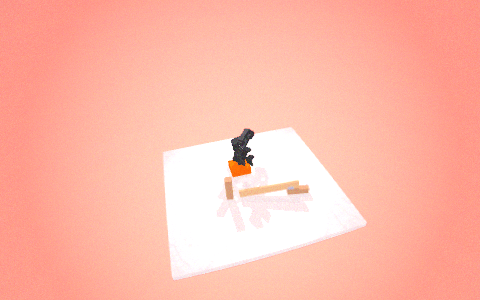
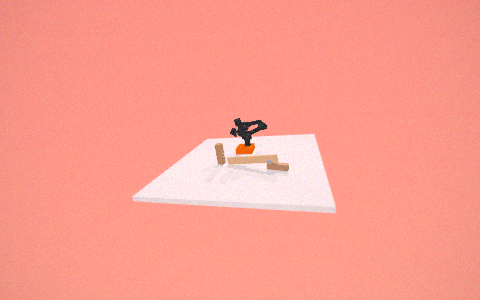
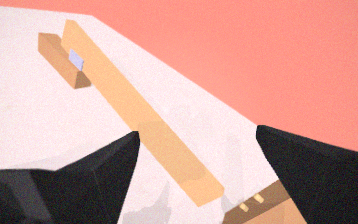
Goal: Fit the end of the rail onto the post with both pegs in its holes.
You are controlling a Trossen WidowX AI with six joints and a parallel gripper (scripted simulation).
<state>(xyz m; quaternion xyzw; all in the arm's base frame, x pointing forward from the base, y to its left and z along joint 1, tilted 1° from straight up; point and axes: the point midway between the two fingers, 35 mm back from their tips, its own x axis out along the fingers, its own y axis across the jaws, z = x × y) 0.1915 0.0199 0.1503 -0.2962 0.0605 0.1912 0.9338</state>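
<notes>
gripper (image 3: 197, 150): standing spread wide, pinching nothing, hanging above the rail's near half | rail (image 3: 135, 107): lying with far end in the bracket (image 3: 76, 59) on the block (image 3: 57, 55), near end sitting just short of the post (image 3: 260, 202) | pegs (image 3: 251, 202): showing bare, not in the rail

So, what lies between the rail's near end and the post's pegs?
Nothing: the wrist view shows only bare white table between the rail end and the pegs.
</notes>
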